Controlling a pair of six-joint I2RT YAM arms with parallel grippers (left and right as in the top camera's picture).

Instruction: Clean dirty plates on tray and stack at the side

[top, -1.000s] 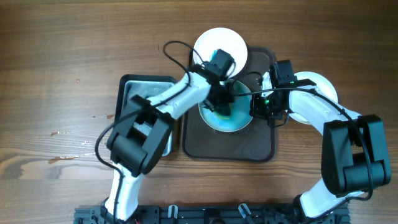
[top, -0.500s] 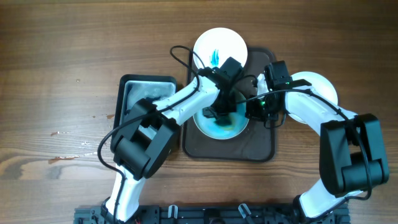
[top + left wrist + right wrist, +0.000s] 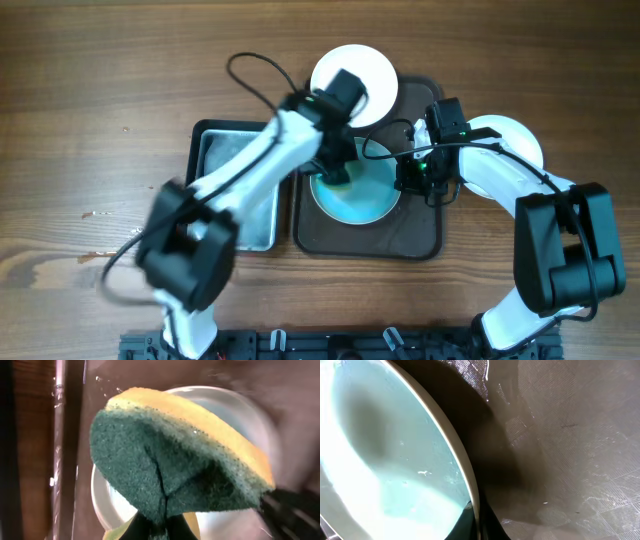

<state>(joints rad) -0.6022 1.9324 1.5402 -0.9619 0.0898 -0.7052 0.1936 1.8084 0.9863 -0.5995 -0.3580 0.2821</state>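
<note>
Bright even light overhead; left arm (image 3: 255,160) motion-blurred; glare on wet tray (image 3: 560,435)

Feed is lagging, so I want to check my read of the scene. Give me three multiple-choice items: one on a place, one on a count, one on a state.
1. Where is the blue-washed plate?
A) on the tray
B) off it, to its right
C) on top of another plate

2. How many plates show from overhead?
A) two
B) three
C) four

3. What is the left gripper doing?
A) open, empty
B) shut on a sponge
C) shut on a plate rim

Key:
1 A: it lies inside the tray's rim.
2 B: that one, the far plate at the tray's top edge, and the right plate beside the tray.
3 B: the wrist view shows the sponge pinched and folded.
</note>
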